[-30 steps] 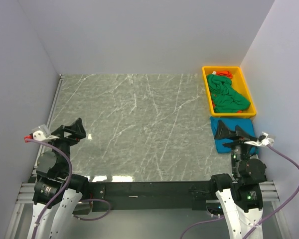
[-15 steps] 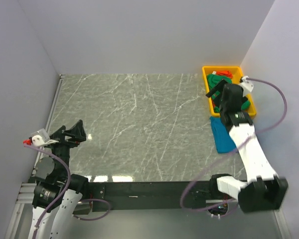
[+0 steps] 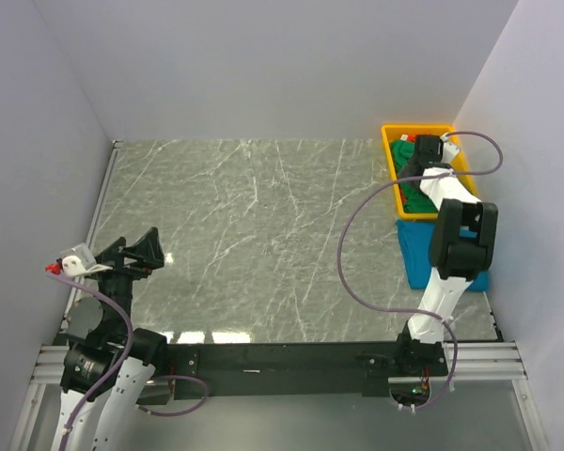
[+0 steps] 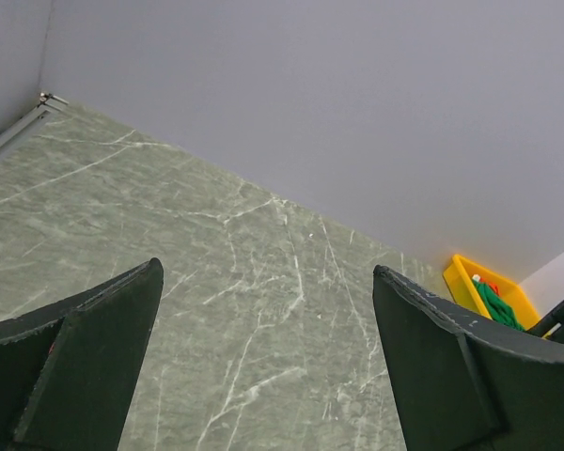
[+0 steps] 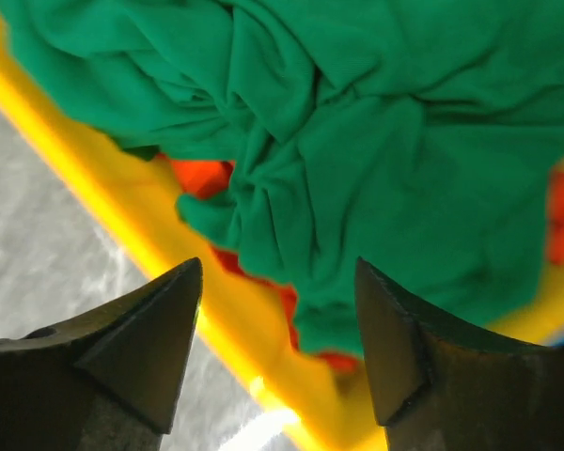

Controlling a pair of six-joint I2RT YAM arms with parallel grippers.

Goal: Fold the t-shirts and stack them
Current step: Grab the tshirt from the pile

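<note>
Marbled desk (image 3: 263,216): a yellow bin (image 3: 415,129) at far right holds the green t-shirt (image 5: 385,122) crumpled over the orange-red t-shirt (image 5: 204,176), the blue t-shirt (image 3: 414,258) just beside it. Right end effector (image 5: 277,282) hovers spread above the bin; left end effector (image 4: 268,272) hangs apart.
</note>
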